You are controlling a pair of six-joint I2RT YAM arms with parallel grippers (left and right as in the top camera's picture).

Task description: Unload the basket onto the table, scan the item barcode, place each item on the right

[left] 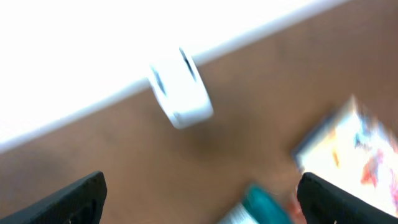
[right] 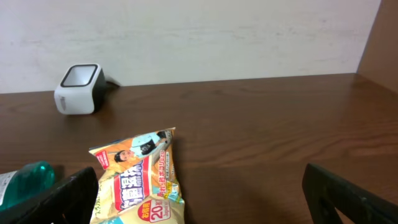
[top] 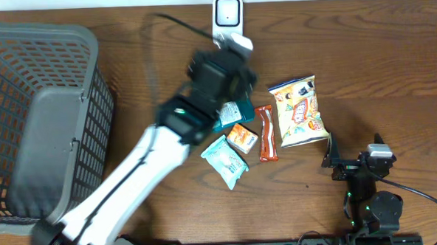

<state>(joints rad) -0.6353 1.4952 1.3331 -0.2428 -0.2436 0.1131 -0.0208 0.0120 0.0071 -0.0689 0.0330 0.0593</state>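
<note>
A white box-shaped barcode scanner point(top: 227, 15) stands at the 12 o'clock edge of the brown wooden table point(top: 393, 56), against the pale wall. The snack packets lie flat in a cluster just right of the table's middle, and none of them is held. A yellow crinkled chip bag point(top: 299, 111) lies on the cluster's 3 o'clock side, with a narrow red-brown stick wrapper point(top: 266, 133) just beside it. A small orange packet point(top: 242, 138) sits next to the wrapper at its 9 o'clock. A pale blue pouch point(top: 225, 160) lies at the cluster's 6 o'clock, and a teal bottle point(top: 236, 113) is half hidden beneath the left arm.

The white left arm point(top: 132, 178) reaches diagonally from 7 o'clock, its black head blurred above the teal bottle, between the cluster and the scanner. In its wrist view the left gripper point(left: 202, 180) has both black fingers point(left: 74, 199) spread wide at the frame's lower corners, with the teal bottle blurred on the table between them. The scanner lies ahead at 12 o'clock and the chip bag at 3 o'clock, both smeared.

The right gripper point(right: 200, 171) hovers at 4 o'clock above the table, its fingers equally wide and empty. It faces the chip bag, with the scanner well beyond at 11 o'clock. A grey plastic mesh basket point(top: 96, 120) fills the 9 o'clock side
</note>
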